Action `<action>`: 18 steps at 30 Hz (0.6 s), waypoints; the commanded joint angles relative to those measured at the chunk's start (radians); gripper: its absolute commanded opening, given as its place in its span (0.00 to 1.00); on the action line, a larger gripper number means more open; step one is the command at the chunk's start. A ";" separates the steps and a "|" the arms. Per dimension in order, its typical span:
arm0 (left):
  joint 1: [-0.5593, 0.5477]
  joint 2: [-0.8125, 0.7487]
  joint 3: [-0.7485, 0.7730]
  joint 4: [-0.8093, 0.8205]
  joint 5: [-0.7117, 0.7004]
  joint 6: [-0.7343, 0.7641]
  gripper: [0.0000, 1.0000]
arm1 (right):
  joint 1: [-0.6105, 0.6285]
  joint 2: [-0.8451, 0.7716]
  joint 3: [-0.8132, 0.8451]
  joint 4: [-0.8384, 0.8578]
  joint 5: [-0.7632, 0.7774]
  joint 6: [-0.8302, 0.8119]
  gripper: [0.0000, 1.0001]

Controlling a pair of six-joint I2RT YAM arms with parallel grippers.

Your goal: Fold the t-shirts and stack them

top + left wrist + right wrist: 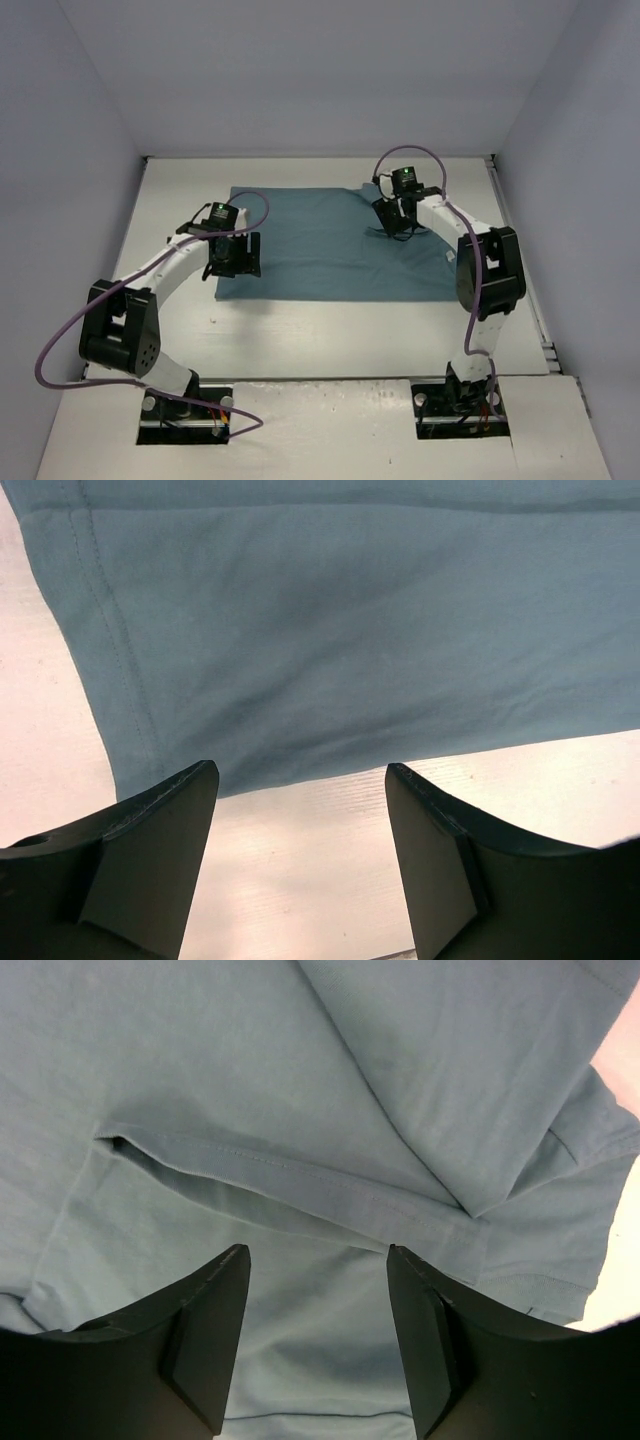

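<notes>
The teal-blue t-shirt (320, 245) lies flat in the middle of the white table, partly folded into a wide rectangle. My left gripper (232, 262) hangs open over the shirt's left near corner. In the left wrist view the hemmed edge of the t-shirt (330, 630) fills the top and bare table shows between the fingers (160, 850). My right gripper (392, 226) is open and empty over the shirt's right part. In the right wrist view a folded sleeve hem (300, 1175) of the t-shirt crosses just beyond the fingers (205, 1345).
The white table (330, 335) is walled by pale panels at the left, back and right. A metal rail (535, 310) runs along the right table edge. Purple cables loop off both arms.
</notes>
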 commanded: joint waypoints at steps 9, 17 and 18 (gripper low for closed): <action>-0.127 0.193 0.509 -0.004 0.051 -0.127 0.65 | -0.181 -0.088 0.044 0.001 -0.059 0.386 0.33; -0.254 0.560 0.913 0.043 0.061 -0.498 0.65 | -0.207 -0.073 0.073 0.002 -0.074 0.600 0.33; -0.278 0.584 0.955 0.077 0.055 -0.573 0.65 | -0.209 -0.068 0.076 0.002 -0.070 0.617 0.33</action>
